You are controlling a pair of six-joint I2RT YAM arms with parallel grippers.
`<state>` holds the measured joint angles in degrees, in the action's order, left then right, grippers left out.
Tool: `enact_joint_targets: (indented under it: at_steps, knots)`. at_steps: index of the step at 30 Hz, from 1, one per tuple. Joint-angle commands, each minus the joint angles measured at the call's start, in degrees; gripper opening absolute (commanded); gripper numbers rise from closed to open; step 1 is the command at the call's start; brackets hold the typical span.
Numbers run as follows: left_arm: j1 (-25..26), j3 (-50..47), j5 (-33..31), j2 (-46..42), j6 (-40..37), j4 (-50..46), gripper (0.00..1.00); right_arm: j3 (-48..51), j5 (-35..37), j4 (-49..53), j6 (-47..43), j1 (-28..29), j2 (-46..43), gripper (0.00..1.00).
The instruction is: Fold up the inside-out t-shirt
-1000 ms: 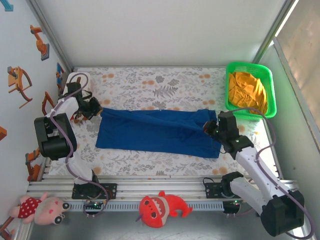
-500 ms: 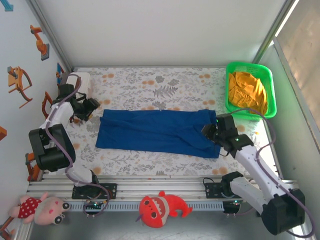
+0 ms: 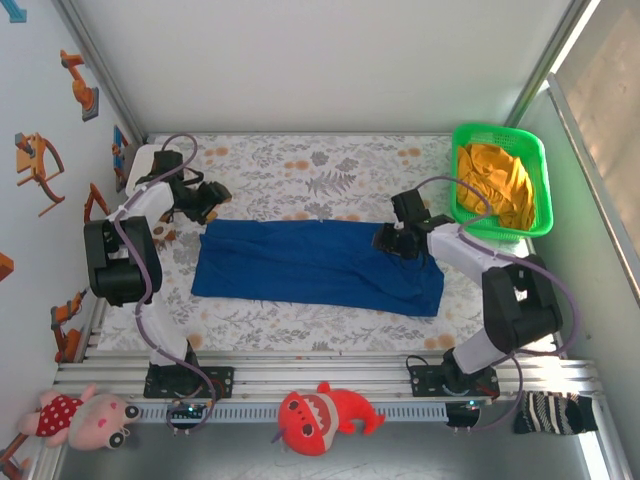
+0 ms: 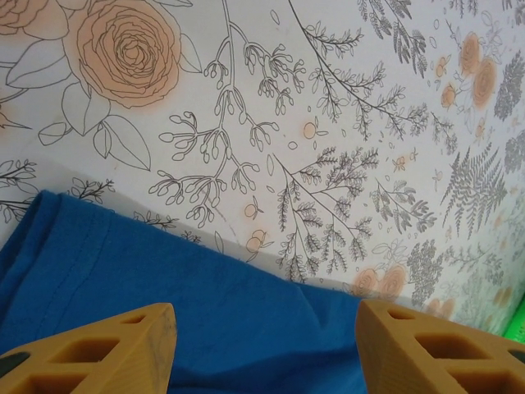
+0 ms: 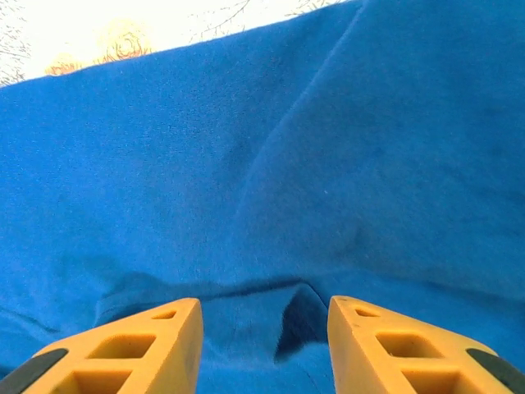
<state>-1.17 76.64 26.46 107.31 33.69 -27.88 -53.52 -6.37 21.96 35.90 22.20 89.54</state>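
Note:
The inside-out t-shirt (image 3: pixel 310 262) is royal blue and lies as a long flat band across the middle of the flowered table. My left gripper (image 3: pixel 208 197) hovers at the shirt's far left corner. In the left wrist view that gripper (image 4: pixel 267 349) is open, its orange fingers (image 4: pixel 98 349) wide apart over the blue cloth's (image 4: pixel 205 312) hemmed edge, holding nothing. My right gripper (image 3: pixel 392 238) is over the shirt's far right part. In the right wrist view it (image 5: pixel 264 332) is open above a small fold in the blue cloth (image 5: pixel 271 164), with nothing pinched.
A green basket (image 3: pixel 541 168) holding an orange-yellow garment (image 3: pixel 495 180) stands at the back right corner. A red plush shark (image 3: pixel 320 415) and a pink doll (image 3: pixel 85 418) lie below the near rail. Walls close in the table on the left, back and right.
Both grippers have opened and let go of the shirt's ends. The left one moved right and farther back; the right arm swung back and left over the shirt. The cloth has settled flat.

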Motion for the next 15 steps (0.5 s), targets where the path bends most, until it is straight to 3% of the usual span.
enact_joint_targets:
  at_steps: [1,4,6,9,15]
  knots:
    - [-0.1,-0.2,1.0,-0.5,0.9,0.4,0.58,-1.4,1.6,-0.4,-1.5,1.5,2.0,0.43]
    - [0.0,-0.9,1.1,-1.3,1.2,0.9,0.58,-0.6,2.1,-1.4,-1.1,2.1,3.3,0.43]
    - [0.0,-1.3,1.1,-1.9,1.3,1.1,0.58,0.0,2.2,-1.9,-0.8,2.3,3.9,0.36]
    - [0.0,-1.6,1.0,-2.7,1.2,1.1,0.58,0.7,2.0,-1.8,-0.4,2.6,2.9,0.0]
    - [0.0,-2.7,1.3,-4.4,0.8,1.0,0.58,2.6,2.0,0.9,1.7,4.5,-6.1,0.0]
